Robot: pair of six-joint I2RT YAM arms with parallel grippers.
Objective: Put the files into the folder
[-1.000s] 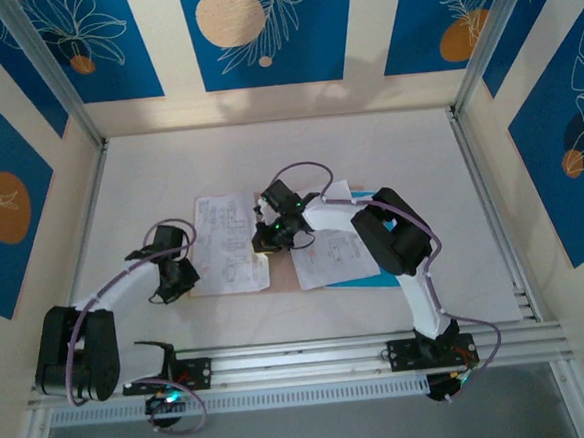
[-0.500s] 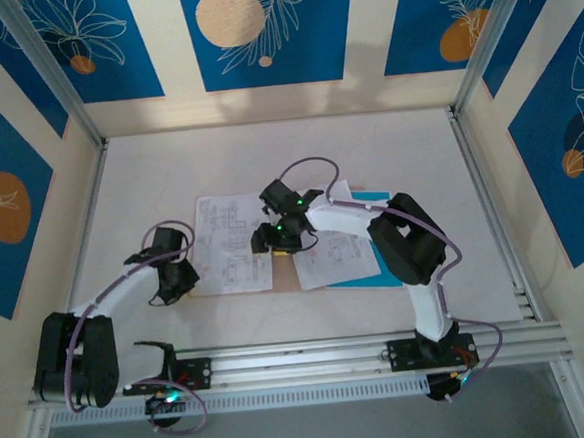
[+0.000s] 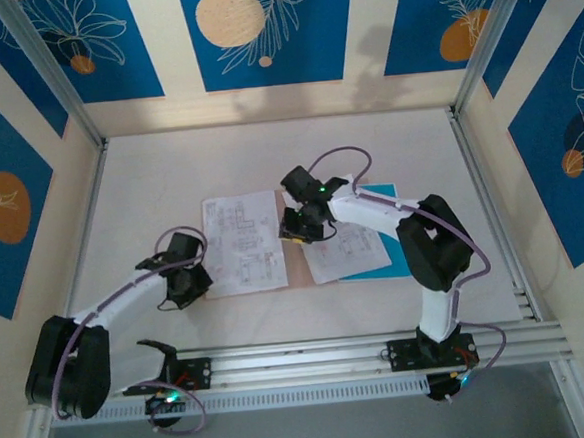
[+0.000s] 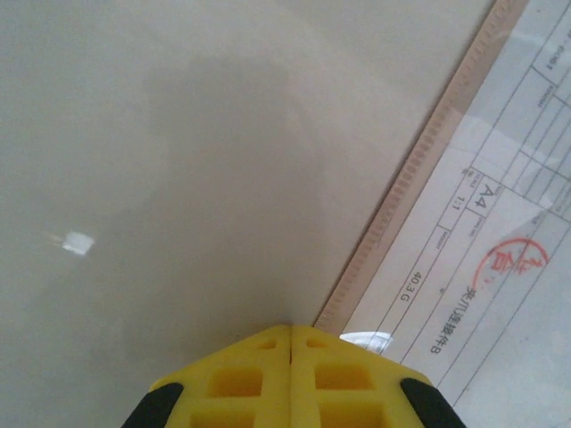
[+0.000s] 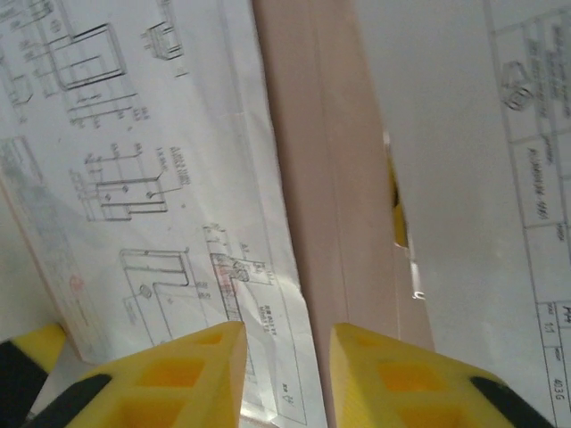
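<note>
Left fingers (image 4: 290,374) together at the folder's (image 4: 417,169) near-left edge, seemingly pinning it to the worktop (image 3: 368,154) | right fingers (image 3: 297,229) apart, hovering over bare folder between left sheet (image 3: 241,241) and right sheet (image 3: 346,247) | I should drag right sheet, then blue sheet (image 3: 394,244), leftward, flat.

left pincer (image 4: 291,334): jaws pressed together, arm low | right pincer (image 5: 287,337): jaws parted, arm stretched forward

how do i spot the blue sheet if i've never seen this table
On the pale table, look right of centre. A white printed sheet lies there, with the blue sheet sticking out beneath its right edge. It is the only bright blue paper; the rest are white or brown.
</note>
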